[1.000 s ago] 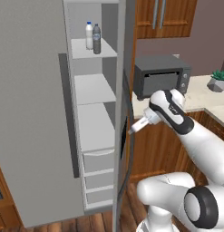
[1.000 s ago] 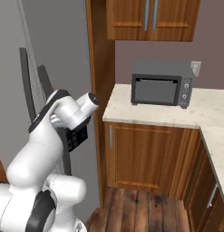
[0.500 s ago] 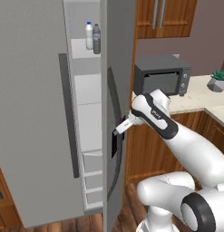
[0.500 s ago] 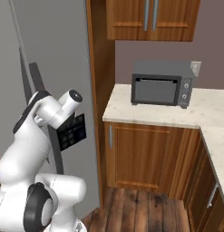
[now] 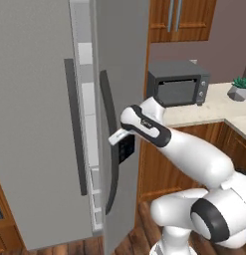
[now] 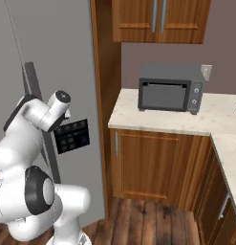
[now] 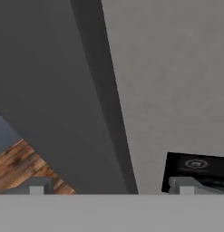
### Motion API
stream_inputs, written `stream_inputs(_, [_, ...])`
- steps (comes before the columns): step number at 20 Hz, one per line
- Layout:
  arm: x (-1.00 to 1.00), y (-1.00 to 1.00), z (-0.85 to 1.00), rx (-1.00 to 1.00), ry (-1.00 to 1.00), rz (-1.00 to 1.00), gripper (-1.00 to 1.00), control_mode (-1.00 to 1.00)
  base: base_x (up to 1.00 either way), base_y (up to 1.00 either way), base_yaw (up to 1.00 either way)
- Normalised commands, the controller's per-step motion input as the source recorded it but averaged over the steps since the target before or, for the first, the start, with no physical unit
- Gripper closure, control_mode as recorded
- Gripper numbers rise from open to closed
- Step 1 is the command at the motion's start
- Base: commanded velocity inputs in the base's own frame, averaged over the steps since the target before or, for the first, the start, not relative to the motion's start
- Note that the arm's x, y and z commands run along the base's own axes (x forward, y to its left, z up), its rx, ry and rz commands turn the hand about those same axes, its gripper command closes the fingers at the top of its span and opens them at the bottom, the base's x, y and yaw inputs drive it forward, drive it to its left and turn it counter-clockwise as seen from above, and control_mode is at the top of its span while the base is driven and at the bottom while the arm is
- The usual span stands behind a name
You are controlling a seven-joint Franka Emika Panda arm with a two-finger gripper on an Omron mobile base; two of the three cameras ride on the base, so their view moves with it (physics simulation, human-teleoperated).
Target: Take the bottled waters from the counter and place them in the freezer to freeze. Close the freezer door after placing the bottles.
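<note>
So we've got the hand (image 5: 116, 137) spread wide, gripping nothing, pressed against the freezer door (image 5: 120, 60) by its black dispenser panel (image 6: 71, 136) — door's nearly shut, looks stiff and heavy-ish, so we'd push on the long handle rather than grab it.
</note>
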Motion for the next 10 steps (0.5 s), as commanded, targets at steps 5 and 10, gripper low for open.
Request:
stream_inputs(5, [0.54,0.31,0.00,-0.07,-0.06,-0.05,-1.00,-1.00,0.00,0.00,0.00])
stream_inputs(10, [0.51,0.28,0.00,-0.08,-0.07,-0.08,-1.00,-1.00,0.00,0.00,0.00])
